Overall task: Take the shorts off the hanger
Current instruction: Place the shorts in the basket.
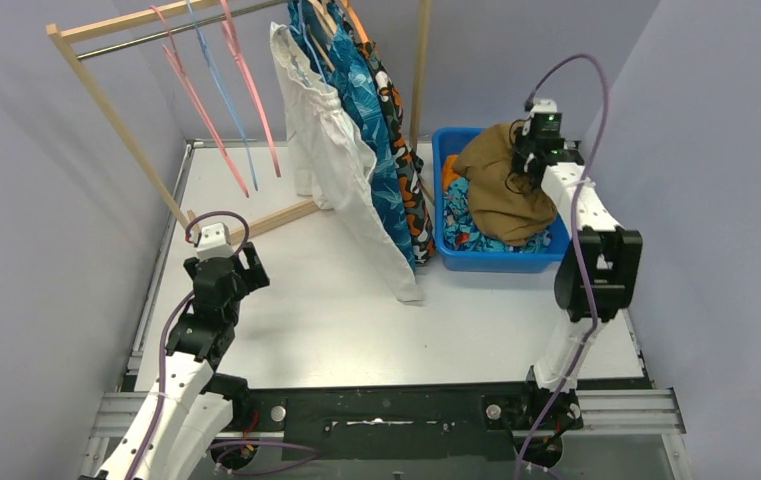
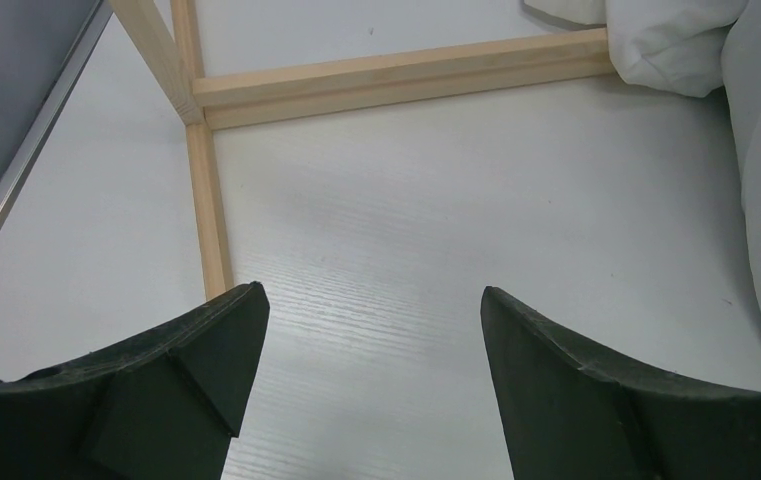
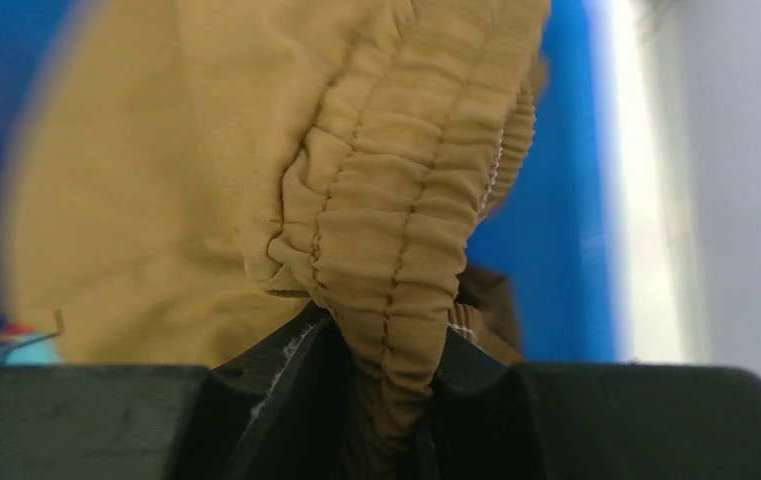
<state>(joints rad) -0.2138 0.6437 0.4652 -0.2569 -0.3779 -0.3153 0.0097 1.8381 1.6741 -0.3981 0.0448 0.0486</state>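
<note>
While R fingers [image 3: 276, 430] pinch brown shorts [image 1: 501, 195] waistband, tips buried in cloth; L fingers [image 2: 176, 370] spread, empty.

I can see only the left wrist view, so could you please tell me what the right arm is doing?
Observer: The right gripper is shut on the gathered waistband of the plain brown fabric shorts, over the blue plastic bin.
Operator: Thanks. What lies in that bin?
Observer: Plain orange fabric shorts and teal shark-print shorts, under the brown pair.
Operator: What hangs on the wooden rack?
Observer: White fabric shorts, blue patterned shorts and orange-black-white camouflage shorts.
</note>
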